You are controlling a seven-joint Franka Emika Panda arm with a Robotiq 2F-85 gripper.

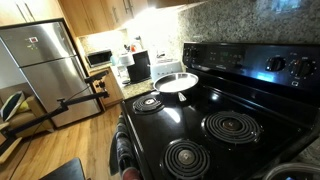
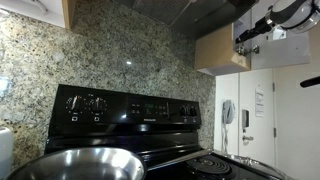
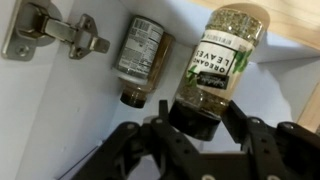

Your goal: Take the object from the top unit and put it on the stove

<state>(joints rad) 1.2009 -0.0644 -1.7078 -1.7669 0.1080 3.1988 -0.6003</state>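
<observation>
In an exterior view the stove [image 1: 192, 118] fills the foreground, black and glossy, three ringed burners showing, and a steel pan [image 1: 176, 82] sits on the far burner by the counter. Beyond it stand the steel fridge [image 1: 45, 60] and a small microwave [image 1: 98, 58]; I can't see myself here at all. Over to an exterior view low by the cooktop: the stove's back panel [image 2: 130, 108] with its knobs runs under the granite wall [image 2: 130, 45], and the pan's rim [image 2: 75, 160] looms close. Up in the top corner my arm [image 2: 275, 22] reaches toward the wooden wall cabinet [image 2: 220, 50], well above the stove. Now the wrist view, and here's the action: my claw [image 3: 200, 128] is clamped on the dark cap of the oregano jar [image 3: 222, 50], one of my fingers [image 3: 160, 138] on each side of it, the jar's body pointing away from me against the white cabinet interior. A second jar [image 3: 141, 55] lies just beside it, untouched, and a metal hinge [image 3: 50, 35] sits off in the corner.
</observation>
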